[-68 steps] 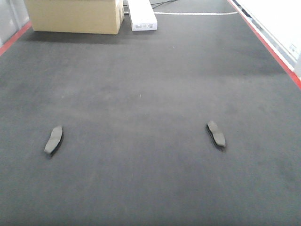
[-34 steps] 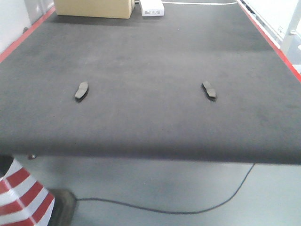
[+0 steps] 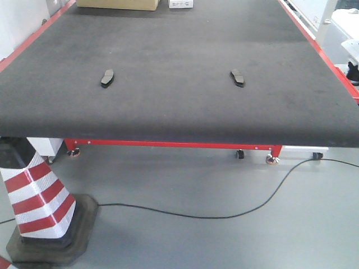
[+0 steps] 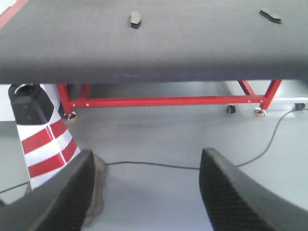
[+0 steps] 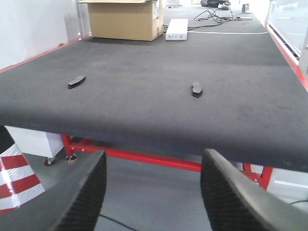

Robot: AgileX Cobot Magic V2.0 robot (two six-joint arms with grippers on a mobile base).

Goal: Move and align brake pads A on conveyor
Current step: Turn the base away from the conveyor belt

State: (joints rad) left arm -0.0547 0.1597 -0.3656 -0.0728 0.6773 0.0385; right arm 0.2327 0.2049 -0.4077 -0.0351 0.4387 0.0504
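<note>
Two brake pads lie on the dark-grey conveyor (image 3: 168,67). The left pad (image 3: 107,78) and the right pad (image 3: 238,78) rest flat, well apart, roughly level with each other. The left wrist view has the left pad (image 4: 135,19) and the right pad (image 4: 270,16) far ahead on the conveyor (image 4: 159,48). In the right wrist view the left pad (image 5: 76,82) and right pad (image 5: 197,89) lie on the conveyor (image 5: 159,96). My left gripper (image 4: 145,192) and right gripper (image 5: 153,192) hang open and empty over the floor, short of the conveyor's near edge.
A red-and-white cone (image 3: 33,196) stands on the floor at the front left. A black cable (image 3: 224,216) runs across the grey floor. The conveyor's red frame (image 3: 174,144) has castors. A cardboard box (image 5: 125,19) and a white box (image 5: 176,29) sit at the far end.
The front view has pulled back from the conveyor: the pads look smaller and farther, and the conveyor's near edge, floor, cone and frame have come into sight. The pads have not moved.
</note>
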